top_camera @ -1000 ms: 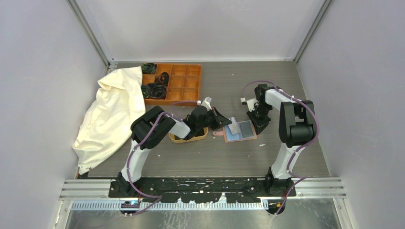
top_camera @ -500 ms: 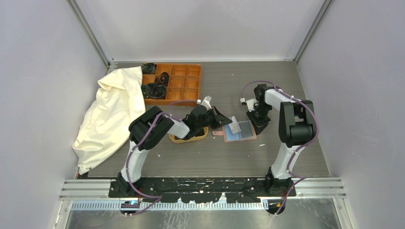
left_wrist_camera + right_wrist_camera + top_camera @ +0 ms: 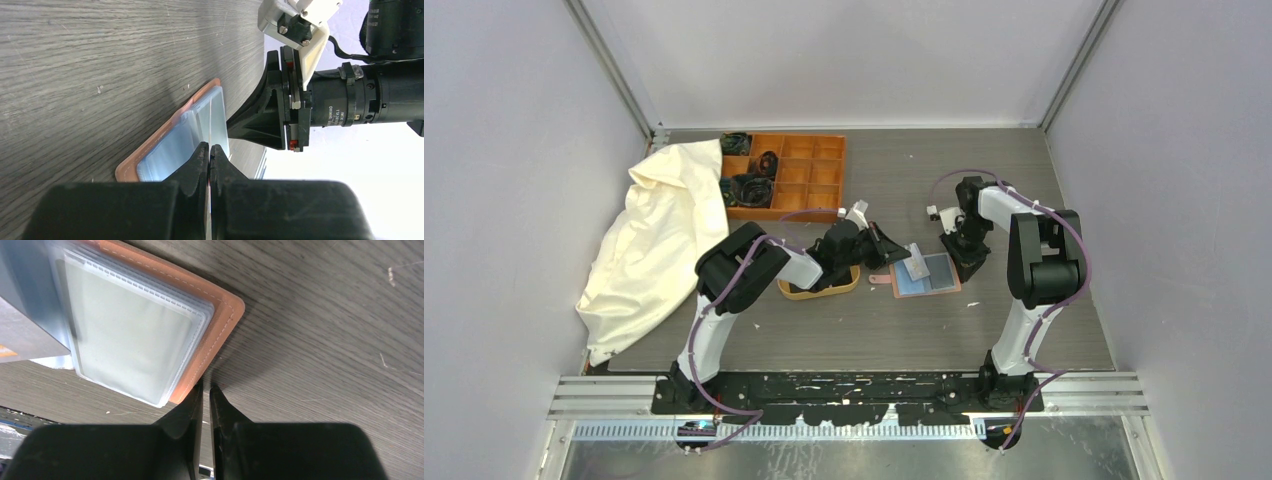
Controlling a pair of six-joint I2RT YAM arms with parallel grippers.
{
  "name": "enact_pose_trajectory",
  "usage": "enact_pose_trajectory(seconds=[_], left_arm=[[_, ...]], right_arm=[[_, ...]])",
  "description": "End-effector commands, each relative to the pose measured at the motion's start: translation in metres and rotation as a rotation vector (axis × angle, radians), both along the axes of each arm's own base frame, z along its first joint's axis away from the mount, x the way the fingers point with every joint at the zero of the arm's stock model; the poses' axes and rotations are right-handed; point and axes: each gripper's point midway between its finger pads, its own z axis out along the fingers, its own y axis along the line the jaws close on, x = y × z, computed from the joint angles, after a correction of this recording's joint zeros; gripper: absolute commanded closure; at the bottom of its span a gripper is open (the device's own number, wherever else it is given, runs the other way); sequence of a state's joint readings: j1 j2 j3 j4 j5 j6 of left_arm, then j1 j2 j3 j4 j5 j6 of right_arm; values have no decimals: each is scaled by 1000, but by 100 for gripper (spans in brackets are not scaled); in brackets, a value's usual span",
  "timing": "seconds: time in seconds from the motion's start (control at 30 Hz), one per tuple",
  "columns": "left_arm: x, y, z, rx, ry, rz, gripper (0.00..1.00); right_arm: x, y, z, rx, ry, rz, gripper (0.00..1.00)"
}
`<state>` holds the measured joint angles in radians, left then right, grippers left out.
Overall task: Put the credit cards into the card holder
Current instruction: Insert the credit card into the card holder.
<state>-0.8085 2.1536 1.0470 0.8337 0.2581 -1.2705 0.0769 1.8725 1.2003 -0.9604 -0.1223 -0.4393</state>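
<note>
The card holder (image 3: 929, 277) lies open mid-table (image 3: 874, 330), just right of an oval wooden tray (image 3: 819, 291), with a pale credit card (image 3: 916, 266) tilted on it at the left gripper (image 3: 890, 247) and the right gripper (image 3: 969, 262) at its right edge.

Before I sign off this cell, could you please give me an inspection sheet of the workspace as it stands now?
Surface: dark wood-grain table, a few pale specks.
Job's things: card holder lies open and flat; pale card tilted over it; other cards cannot be told.
Clutter: orange compartment box with dark items; cream cloth; oval wooden tray under the left arm.
Grippers: left gripper shut on the pale card; right gripper nearly shut at the holder's edge, grip unclear.
Cables: purple cables looped along both arms, clear of the holder.
Surroundings: pale walls, metal frame.
</note>
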Motion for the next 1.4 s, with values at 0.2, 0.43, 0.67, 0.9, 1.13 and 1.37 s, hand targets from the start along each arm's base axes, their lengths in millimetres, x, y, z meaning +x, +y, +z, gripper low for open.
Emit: enact_pose_trajectory(seconds=[0.2, 0.43, 0.67, 0.9, 1.13, 1.37], left_arm=[[8, -5, 8, 2, -56, -2, 100], [9, -7, 6, 1, -51, -6, 100], [7, -9, 3, -1, -44, -13, 100], [4, -11, 0, 5, -39, -17, 100], [-3, -18, -5, 7, -32, -35, 100], [-9, -19, -6, 9, -28, -42, 100]], right_arm=[[3, 7, 0, 29, 1, 15, 84], [3, 7, 0, 28, 2, 17, 84], [2, 7, 0, 28, 4, 17, 84], [3, 7, 0, 29, 3, 17, 84], [2, 8, 0, 28, 4, 18, 84], [3, 8, 0, 29, 3, 18, 84]])
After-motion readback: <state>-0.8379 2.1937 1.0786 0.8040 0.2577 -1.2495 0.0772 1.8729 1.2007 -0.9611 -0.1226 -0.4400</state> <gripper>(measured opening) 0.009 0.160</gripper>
